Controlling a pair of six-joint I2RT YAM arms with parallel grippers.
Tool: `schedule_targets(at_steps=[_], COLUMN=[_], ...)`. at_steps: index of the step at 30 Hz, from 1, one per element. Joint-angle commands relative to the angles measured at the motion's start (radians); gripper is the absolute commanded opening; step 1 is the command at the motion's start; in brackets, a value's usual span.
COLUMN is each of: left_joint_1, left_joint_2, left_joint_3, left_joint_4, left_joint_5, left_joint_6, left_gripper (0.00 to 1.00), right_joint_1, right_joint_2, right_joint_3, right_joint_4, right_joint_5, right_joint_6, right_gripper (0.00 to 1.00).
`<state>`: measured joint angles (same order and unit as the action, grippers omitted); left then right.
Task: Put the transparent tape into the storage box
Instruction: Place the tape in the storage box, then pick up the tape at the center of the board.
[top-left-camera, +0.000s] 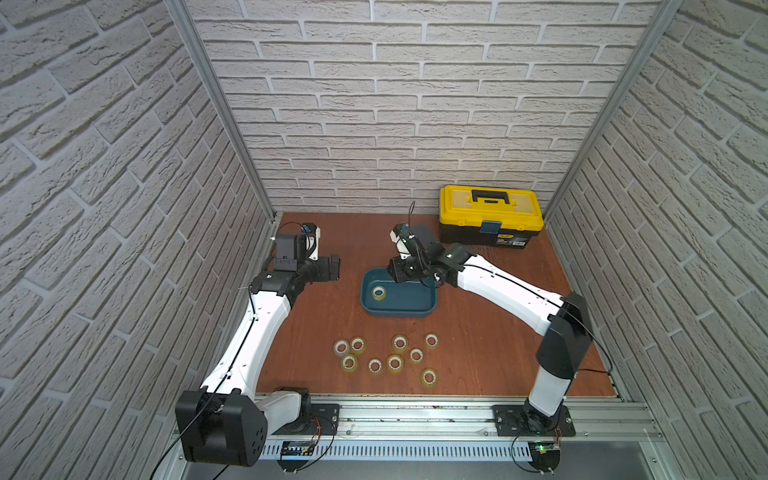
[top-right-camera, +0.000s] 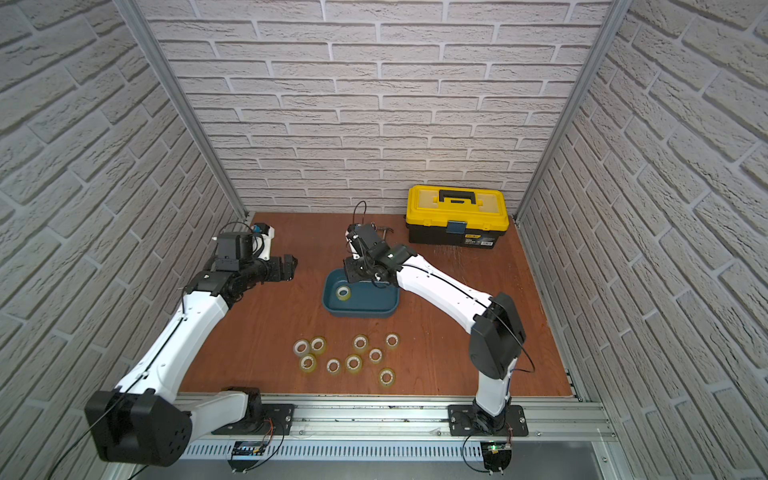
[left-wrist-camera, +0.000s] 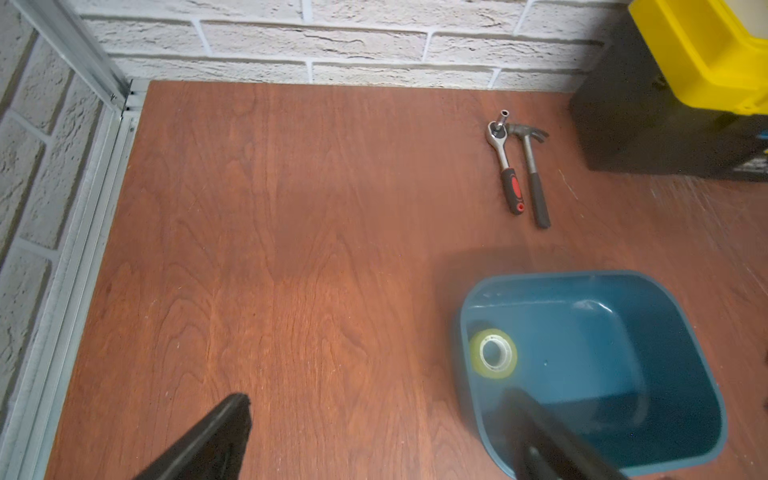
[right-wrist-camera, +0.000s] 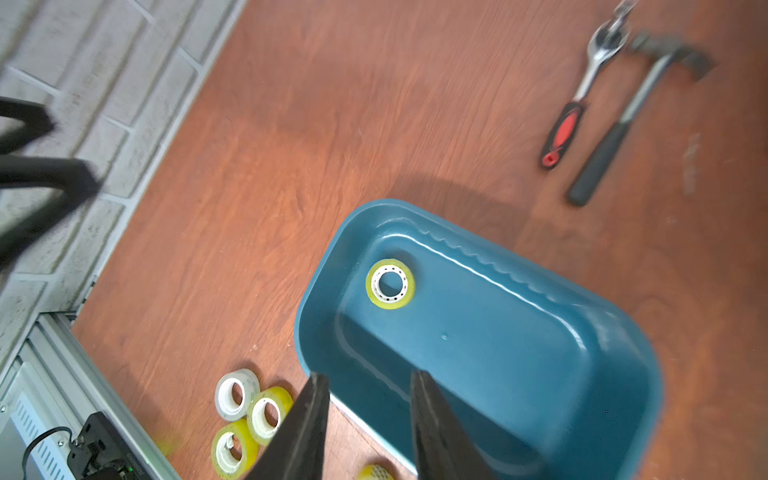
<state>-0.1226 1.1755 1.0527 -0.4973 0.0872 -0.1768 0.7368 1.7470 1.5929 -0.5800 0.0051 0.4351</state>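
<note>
Ahead of the right gripper (right-wrist-camera: 369, 374), jaws parted and empty, tape (right-wrist-camera: 390, 284) lies in the box (right-wrist-camera: 540, 374). The left gripper (left-wrist-camera: 378, 397) gapes empty.

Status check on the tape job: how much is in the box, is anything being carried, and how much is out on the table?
Done: one tape roll lies flat inside the storage box. In hand: nothing. The right gripper hangs open and empty over the box, and the left gripper is open and empty off to the side. Left: nine loose rolls sit on the table, between the box and the arm bases.
</note>
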Motion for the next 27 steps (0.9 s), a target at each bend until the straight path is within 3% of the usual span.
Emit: schedule_targets(at_steps=[1, 7, 11, 14, 19, 27], left_joint_1=[-0.041, -0.057, -0.052, -0.052, -0.058, -0.058], left_joint_2=[-0.026, -0.021, -0.001, 0.032, 0.038, -0.003], left_joint_3=[-0.014, -0.012, -0.011, -0.003, 0.022, -0.007], left_joint_4=[0.034, 0.02, 0.041, 0.026, -0.032, -0.008], left_joint_5=[-0.055, -0.104, -0.002, -0.05, -0.154, -0.161], left_joint_6=[0.041, 0.025, 0.013, 0.01, 0.034, 0.039], left_gripper=[0.98, 0.98, 0.98, 0.98, 0.98, 0.98], right_joint_1=[0.001, 0.002, 0.001, 0.003, 0.002, 0.003], right_joint_2=[-0.115, -0.361, -0.491, -0.548, -0.563, -0.487], right_joint_3=[-0.133, -0.423, -0.586, -0.672, -0.774, -0.85], right_joint_4=[0.041, 0.06, 0.08, 0.096, 0.13, 0.186], right_joint_5=[0.045, 0.1, 0.123, 0.138, 0.13, 0.07], right_joint_6=[-0.018, 0.002, 0.03, 0.06, 0.112, 0.155], right_gripper=[0.38, 0.38, 0.38, 0.38, 0.38, 0.36])
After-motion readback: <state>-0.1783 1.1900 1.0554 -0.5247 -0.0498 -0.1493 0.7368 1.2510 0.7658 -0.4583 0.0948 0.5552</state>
